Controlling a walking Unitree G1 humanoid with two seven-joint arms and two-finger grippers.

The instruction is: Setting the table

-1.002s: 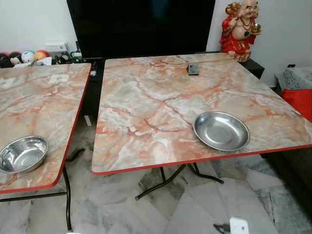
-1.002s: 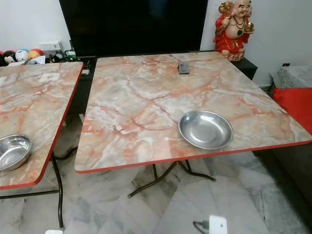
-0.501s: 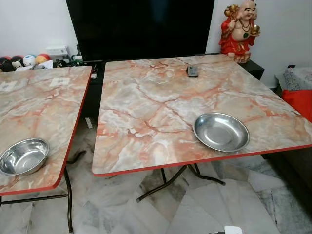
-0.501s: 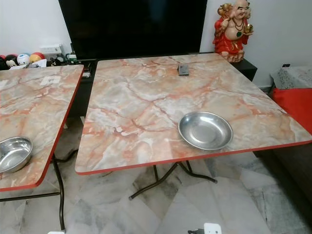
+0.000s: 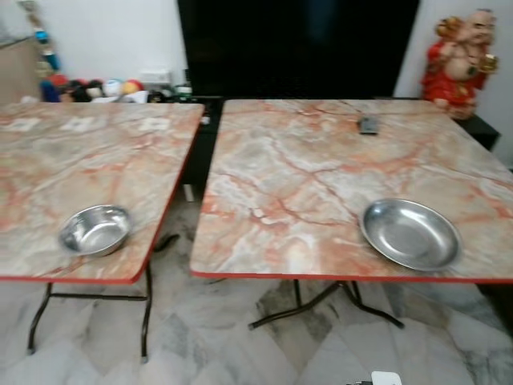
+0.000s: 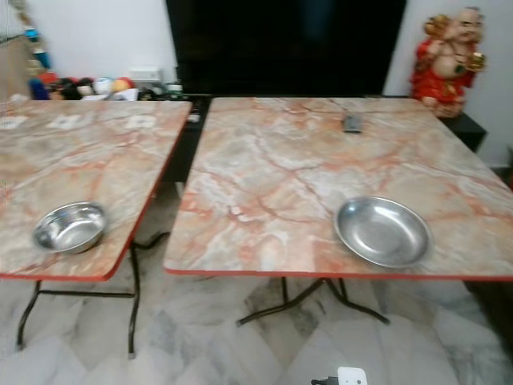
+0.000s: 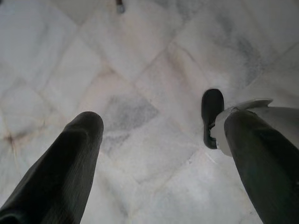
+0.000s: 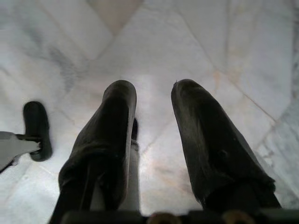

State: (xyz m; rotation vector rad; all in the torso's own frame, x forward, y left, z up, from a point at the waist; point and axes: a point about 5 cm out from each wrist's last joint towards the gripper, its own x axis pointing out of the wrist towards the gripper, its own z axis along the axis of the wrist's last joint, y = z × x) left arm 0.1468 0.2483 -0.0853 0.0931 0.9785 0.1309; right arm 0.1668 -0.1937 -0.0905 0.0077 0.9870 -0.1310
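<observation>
A small steel bowl point(image 5: 95, 229) sits near the front edge of the left marble table point(image 5: 72, 152). A wide, shallow steel plate point(image 5: 409, 233) lies near the front edge of the right marble table point(image 5: 296, 172). Neither gripper appears in the eye views. In the left wrist view my left gripper point(image 7: 163, 123) hangs over the tiled floor, open, with nothing between its fingers. Likewise, the right wrist view shows my right gripper point(image 8: 154, 88) hanging over the floor, its fingers parted and empty.
A narrow gap point(image 5: 192, 184) separates the two tables, which stand on thin black folding legs. A small dark remote point(image 5: 368, 124) lies at the right table's far side. Behind are a big black screen point(image 5: 296, 48), a red figurine point(image 5: 462, 53) and toys point(image 5: 88, 87).
The whole picture has shifted right and blurred, so the camera has turned left. More of the left table and its bowl now shows. The bowl and plate have not moved.
</observation>
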